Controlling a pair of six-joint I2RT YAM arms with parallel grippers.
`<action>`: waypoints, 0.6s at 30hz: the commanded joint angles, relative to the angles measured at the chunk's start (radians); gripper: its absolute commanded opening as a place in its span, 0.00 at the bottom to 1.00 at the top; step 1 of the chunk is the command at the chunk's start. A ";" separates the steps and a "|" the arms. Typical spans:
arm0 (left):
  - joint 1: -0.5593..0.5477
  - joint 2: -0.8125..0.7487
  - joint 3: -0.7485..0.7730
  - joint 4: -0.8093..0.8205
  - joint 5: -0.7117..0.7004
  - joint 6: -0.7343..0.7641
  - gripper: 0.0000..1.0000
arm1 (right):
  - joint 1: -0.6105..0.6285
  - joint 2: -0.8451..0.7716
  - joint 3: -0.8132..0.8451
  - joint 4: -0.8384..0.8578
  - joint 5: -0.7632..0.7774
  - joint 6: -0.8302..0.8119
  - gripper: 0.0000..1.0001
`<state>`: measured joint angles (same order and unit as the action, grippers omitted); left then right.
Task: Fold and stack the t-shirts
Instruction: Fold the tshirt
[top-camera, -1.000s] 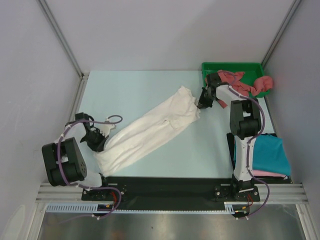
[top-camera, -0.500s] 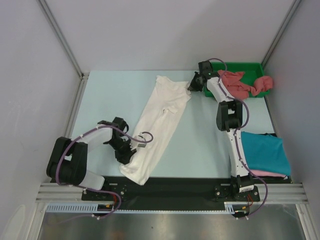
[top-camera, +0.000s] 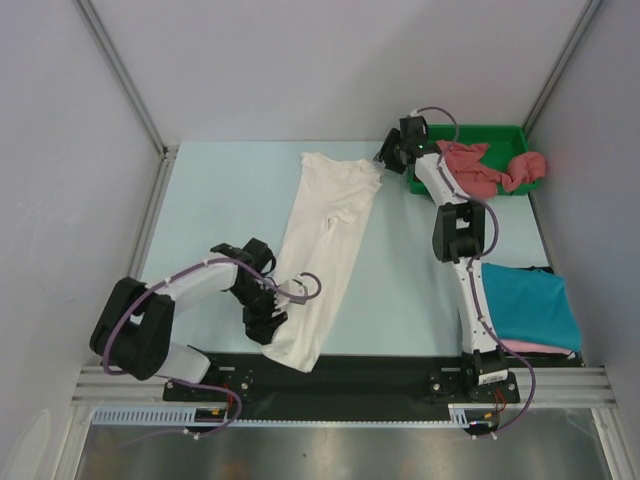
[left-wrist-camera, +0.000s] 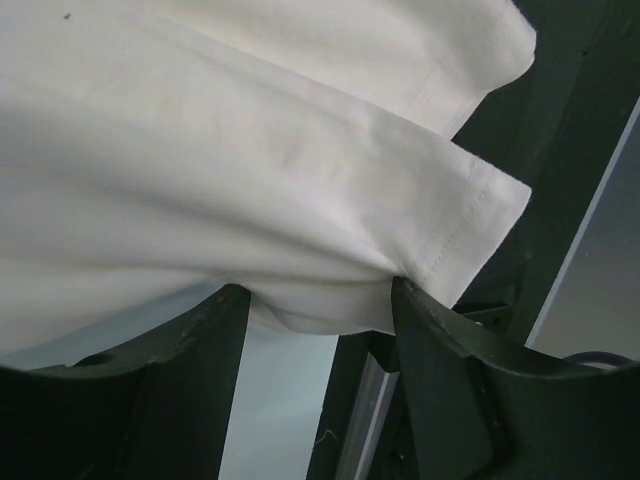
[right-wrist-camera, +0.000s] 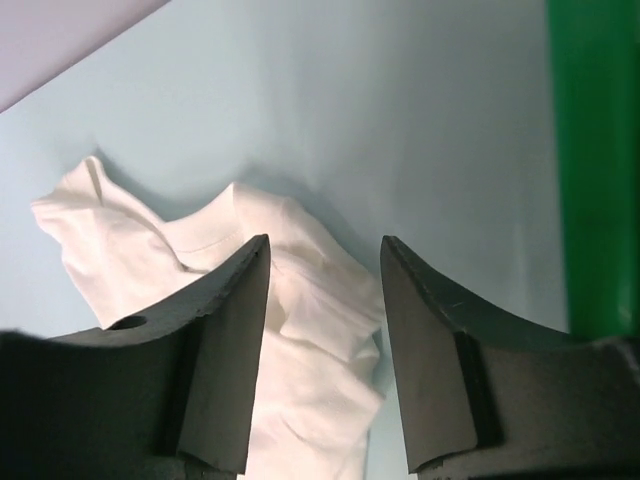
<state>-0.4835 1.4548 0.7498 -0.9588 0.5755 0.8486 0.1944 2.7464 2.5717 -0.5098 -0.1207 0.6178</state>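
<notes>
Left gripper (top-camera: 264, 328): fingers apart, white t-shirt (top-camera: 322, 240) hem between them, lower left
Right gripper (top-camera: 389, 160): fingers apart, beside shirt's upper corner, near green tray (top-camera: 500, 130)

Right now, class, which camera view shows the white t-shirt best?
The top external view: it shows the whole white t-shirt, end to end. Left wrist shows only a hem corner close up; right wrist only its crumpled far end.

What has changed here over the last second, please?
The left gripper dragged the near end of the white cotton t-shirt rightward, swinging it from diagonal to lengthwise. The right gripper released the far end, now open beside the green plastic tray. The dusty red shirts and teal shirt stayed put.
</notes>
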 joint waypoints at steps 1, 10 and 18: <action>0.025 -0.115 -0.006 -0.073 -0.034 0.041 0.66 | -0.013 -0.181 -0.019 0.036 0.070 -0.047 0.54; 0.215 -0.399 -0.001 -0.150 -0.135 0.130 0.67 | 0.017 -0.419 -0.405 -0.018 0.107 -0.090 0.57; 0.207 -0.708 -0.139 -0.075 -0.169 0.310 0.79 | 0.031 -0.381 -0.558 0.122 0.102 0.039 0.57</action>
<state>-0.2726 0.7891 0.6346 -1.0874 0.4095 1.0740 0.2195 2.3035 1.9968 -0.4370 -0.0341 0.6022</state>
